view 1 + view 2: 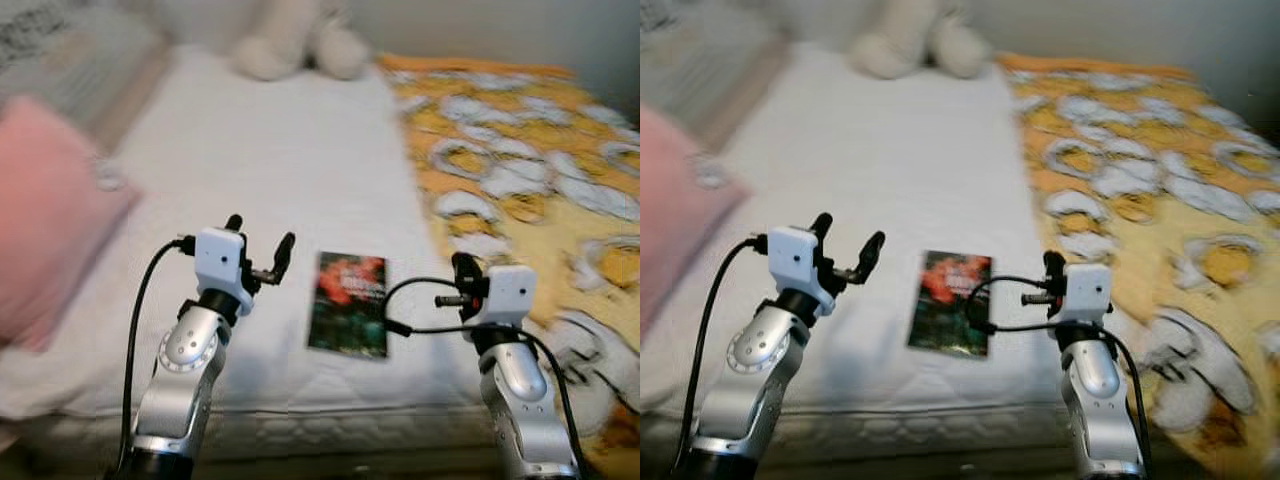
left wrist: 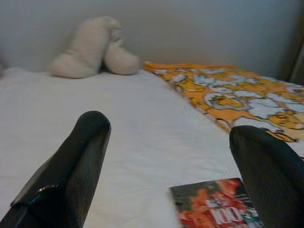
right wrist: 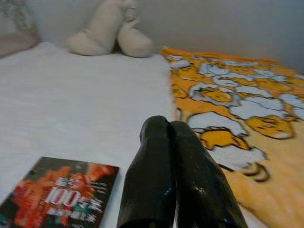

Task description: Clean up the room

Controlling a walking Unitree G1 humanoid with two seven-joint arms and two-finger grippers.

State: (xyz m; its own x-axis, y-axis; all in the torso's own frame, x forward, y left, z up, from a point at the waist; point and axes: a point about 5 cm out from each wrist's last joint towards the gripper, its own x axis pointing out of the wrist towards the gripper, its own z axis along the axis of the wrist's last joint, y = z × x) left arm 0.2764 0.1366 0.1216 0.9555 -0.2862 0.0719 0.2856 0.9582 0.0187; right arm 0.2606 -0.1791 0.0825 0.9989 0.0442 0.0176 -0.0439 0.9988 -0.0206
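A dark book (image 1: 349, 303) with a red and green cover lies flat on the white bed (image 1: 270, 160), near its front edge. My left gripper (image 1: 260, 243) is raised just left of the book, open with its two black fingers (image 2: 71, 171) spread wide. Right of the book my right gripper (image 1: 465, 272) is held up, shut with nothing in it; its fingers (image 3: 171, 175) press together. The book's corner (image 2: 213, 206) shows between the left fingers, and the book (image 3: 61, 197) lies beside the right ones.
An orange and white patterned blanket (image 1: 530, 150) covers the bed's right side. A cream plush toy (image 1: 300, 40) lies at the head of the bed. A pink pillow (image 1: 45, 215) rests at the left edge.
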